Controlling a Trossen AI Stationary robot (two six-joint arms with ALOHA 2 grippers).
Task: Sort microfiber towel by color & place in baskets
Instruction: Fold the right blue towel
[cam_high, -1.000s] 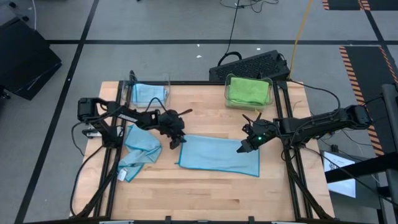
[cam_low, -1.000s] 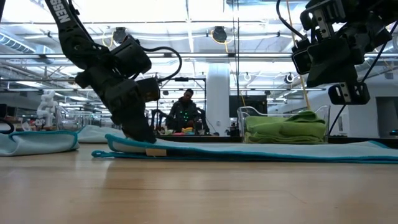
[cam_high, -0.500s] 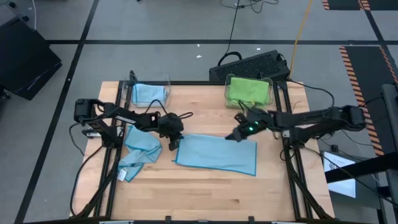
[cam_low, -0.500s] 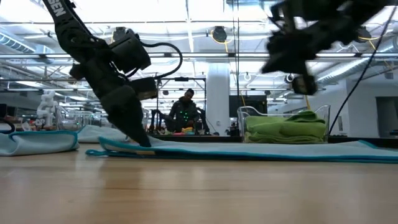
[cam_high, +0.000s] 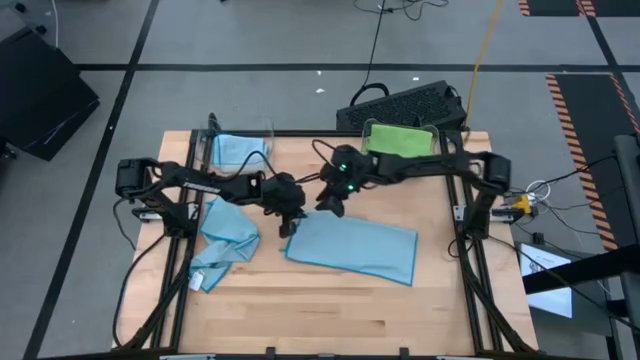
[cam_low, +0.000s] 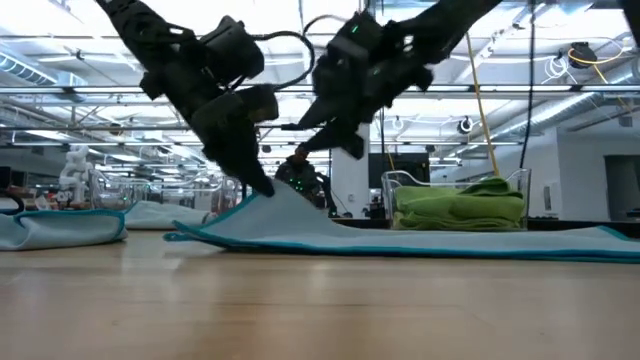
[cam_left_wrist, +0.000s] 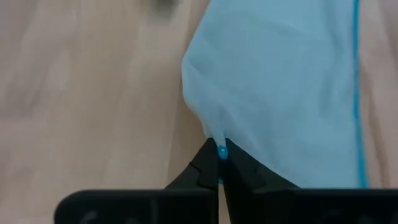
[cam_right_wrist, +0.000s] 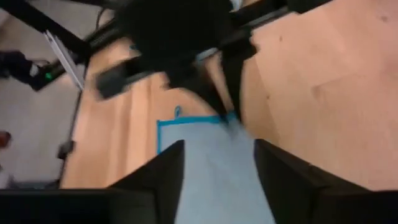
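From above we see 2 arms meeting over the wooden table (cam_high: 330, 300). The left gripper (cam_high: 290, 222) pinches the far-left corner of a flat light-blue towel (cam_high: 355, 250), which lies spread mid-table; we judge the corner is raised to start folding or lifting it. The right gripper (cam_high: 330, 200) hovers just beside that corner, likely to take a second hold. A crumpled blue towel (cam_high: 225, 245) lies to the left. At the far edge stand 2 clear baskets: the left basket (cam_high: 262, 130) holds a blue towel, the right basket (cam_high: 432, 135) a green towel (cam_high: 398, 145), so the colours are kept apart.

At table height, the left gripper (cam_low: 258, 182) lifts the towel (cam_low: 400, 240) into a soft peak, so the cloth is thin and limp with a darker stitched hem. The right gripper (cam_low: 340, 135) hangs above it, touching nothing. The green towel (cam_low: 460, 205) sits folded and plush in its rounded, see-through bin.

The left wrist view shows the fingers (cam_left_wrist: 205, 171) closed tight on the hemmed corner.

The right wrist view shows its 2 fingers (cam_right_wrist: 155, 180) standing apart over the towel (cam_right_wrist: 205, 162), empty.
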